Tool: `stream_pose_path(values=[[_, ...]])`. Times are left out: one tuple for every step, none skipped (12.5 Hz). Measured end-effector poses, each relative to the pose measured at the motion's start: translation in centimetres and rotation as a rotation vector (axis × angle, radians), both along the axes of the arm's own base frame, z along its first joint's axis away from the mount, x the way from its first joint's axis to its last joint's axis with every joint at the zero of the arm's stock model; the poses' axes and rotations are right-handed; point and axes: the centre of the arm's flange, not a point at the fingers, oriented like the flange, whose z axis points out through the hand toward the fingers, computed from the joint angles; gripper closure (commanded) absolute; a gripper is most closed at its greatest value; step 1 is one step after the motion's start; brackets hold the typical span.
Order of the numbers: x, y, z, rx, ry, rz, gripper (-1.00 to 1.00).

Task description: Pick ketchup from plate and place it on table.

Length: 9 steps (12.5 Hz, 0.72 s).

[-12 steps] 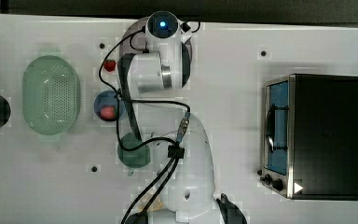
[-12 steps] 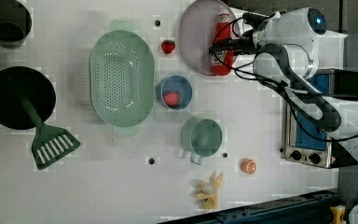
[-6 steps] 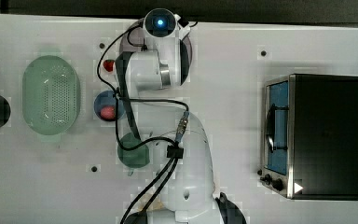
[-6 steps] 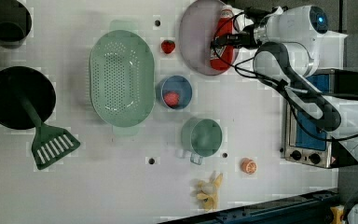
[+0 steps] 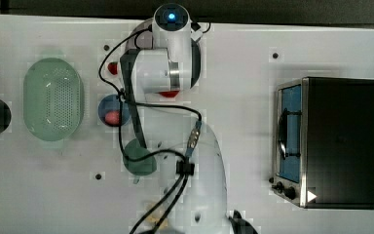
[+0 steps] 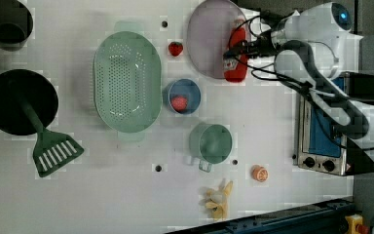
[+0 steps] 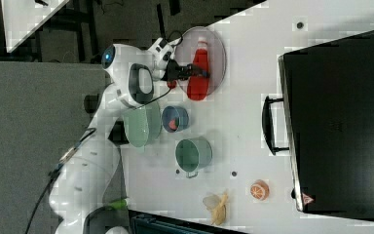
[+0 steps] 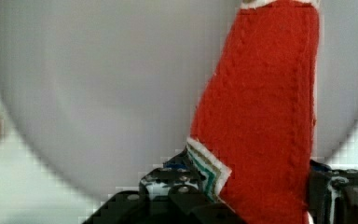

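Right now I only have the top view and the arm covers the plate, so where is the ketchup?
Observer: The ketchup lies along the plate's edge, on the left view's right, with its cap towards the left view's top.
Operator: Is the hand on it?
Observer: Yes. The hand is closed across its labelled middle, and the wrist view shows the red body between the fingers.
Operator: What is under the arm near its base?
Observer: An orange slice lies on the table there, well away from the plate.
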Motion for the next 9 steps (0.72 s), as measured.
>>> stream_pose_path(values=[[-0.4, -0.2, 1.9, -0.004, 0.029, -0.003, -0.15], [-0.5, -0.4, 4.3, -0.013, 0.032, -0.002, -0.15], [-0.3, -0.6, 7.3, -0.015, 0.003, -0.007, -0.15], [-0.1, -0.9, 10.6, -0.010, -0.040, -0.016, -0.15], [-0.1, -1.3, 14.3, -0.012, -0.084, -0.022, -0.15], [-0.5, -1.8, 17.9, -0.014, -0.126, -0.030, -0.15], [-1.2, -2.6, 21.2, -0.020, -0.164, -0.039, -0.15], [-2.4, -3.4, 24.1, -0.026, -0.187, -0.050, -0.15], [-3.7, -4.5, 26.5, -0.038, -0.201, -0.066, -0.15]])
